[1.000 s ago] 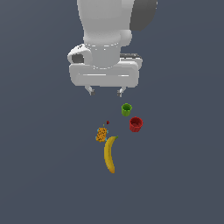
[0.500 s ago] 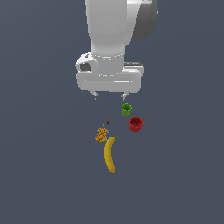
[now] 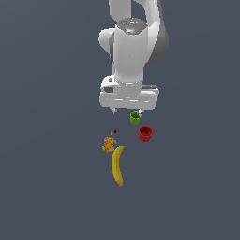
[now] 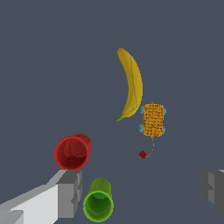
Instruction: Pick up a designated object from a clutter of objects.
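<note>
The small bright green cup (image 3: 135, 117) stands upright at the back of the clutter, partly hidden by my gripper (image 3: 126, 111) in the exterior view. In the wrist view the green cup (image 4: 98, 204) sits just inside one finger (image 4: 69, 194), and the gripper (image 4: 142, 192) is open with nothing held. The red cup (image 3: 146, 133) (image 4: 71, 152) stands close beside the green one. A yellow banana (image 3: 117, 165) (image 4: 131, 85), an orange speckled lump (image 3: 108, 144) (image 4: 153, 120) and a tiny dark red bit (image 3: 115, 131) (image 4: 142, 154) make up the rest of the clutter.
Everything rests on a plain dark grey floor (image 3: 56, 187). The white arm (image 3: 133, 51) rises behind the objects. The red cup nearly touches the green cup on the exterior view's right.
The gripper has dropped lower and shifted toward the exterior view's right, now hanging just over the green cup. The objects have not moved.
</note>
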### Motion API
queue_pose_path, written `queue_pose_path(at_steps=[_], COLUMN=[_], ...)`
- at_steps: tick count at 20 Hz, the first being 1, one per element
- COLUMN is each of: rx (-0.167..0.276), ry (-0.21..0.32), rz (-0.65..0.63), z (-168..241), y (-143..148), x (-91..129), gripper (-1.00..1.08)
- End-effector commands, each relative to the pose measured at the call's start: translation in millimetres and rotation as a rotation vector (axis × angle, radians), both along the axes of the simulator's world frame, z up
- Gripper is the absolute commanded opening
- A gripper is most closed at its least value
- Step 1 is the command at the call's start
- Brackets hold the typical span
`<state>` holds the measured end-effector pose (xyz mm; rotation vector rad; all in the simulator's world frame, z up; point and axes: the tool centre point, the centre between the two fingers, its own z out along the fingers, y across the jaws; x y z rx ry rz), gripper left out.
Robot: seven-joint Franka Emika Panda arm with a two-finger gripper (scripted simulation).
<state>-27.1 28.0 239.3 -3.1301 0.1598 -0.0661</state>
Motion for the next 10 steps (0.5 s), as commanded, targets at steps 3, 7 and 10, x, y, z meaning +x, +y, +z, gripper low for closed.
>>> queue_pose_path(at_steps=[3,7,10], rx=[-0.003,-0.005,-0.005], ry=[0.011,0.02,0.026], rz=[-0.011,-0.019,-0.025], z=[-43.2,-78.5,-100.5], y=[20.6,37.0,46.7], x=[-27.0,-55.9,-77.9], gripper=[1.0,1.0,1.0])
